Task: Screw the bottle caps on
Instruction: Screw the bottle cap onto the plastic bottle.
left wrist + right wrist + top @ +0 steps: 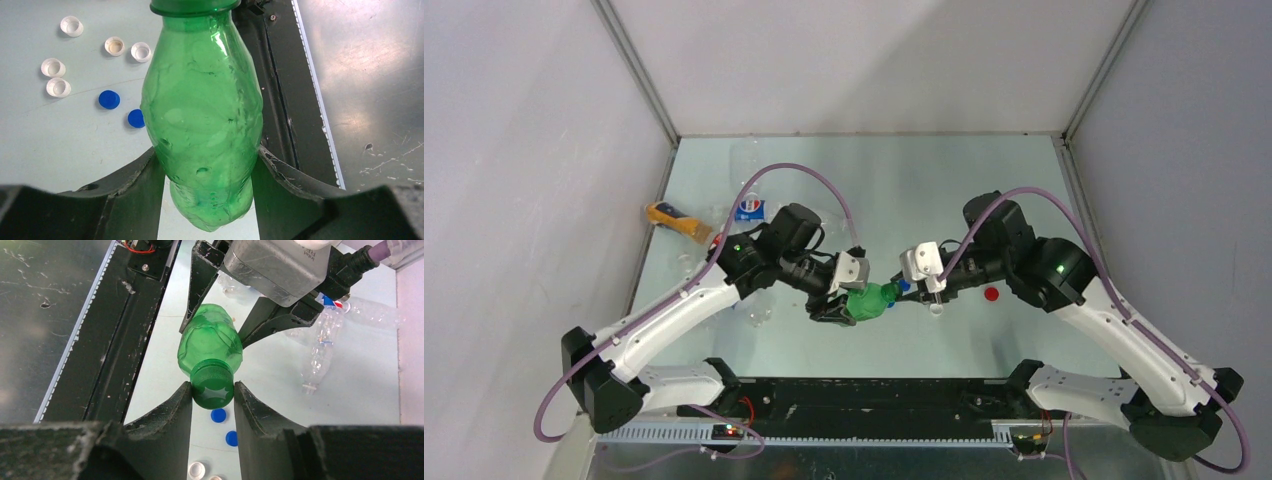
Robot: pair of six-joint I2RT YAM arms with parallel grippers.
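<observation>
Hanging above the pale tabletop (924,190), a green bottle (200,115) is held on its side between the two arms, near the front edge and roughly midway between them. Its dented body is gripped by the left claw (842,306), whose two dark fingers are pressed against opposite sides of the lower half of the bottle, with the base turned toward the palm. The neck is pointed toward the right arm, and a green cap (212,387) is seated on it. The right claw (212,390) is closed narrowly around that cap, with one finger touching each side. Beneath the bottle, loose caps are scattered on the tabletop: a blue cap (109,99) and a second blue cap (135,118) are seen close together, and a cluster of pale caps (58,87) is laid open side up just beyond them. A red cap (992,294) is seen alone, just beside the right arm in the overhead view. A clear bottle (320,347) is laid on its side, uncapped, behind the left claw. Farther back on the left, a blue-labelled bottle (749,208) is partly hidden by the left arm, and an orange-yellow bottle (674,220) is laid beside the left wall. How far the green cap is threaded on cannot be told.
</observation>
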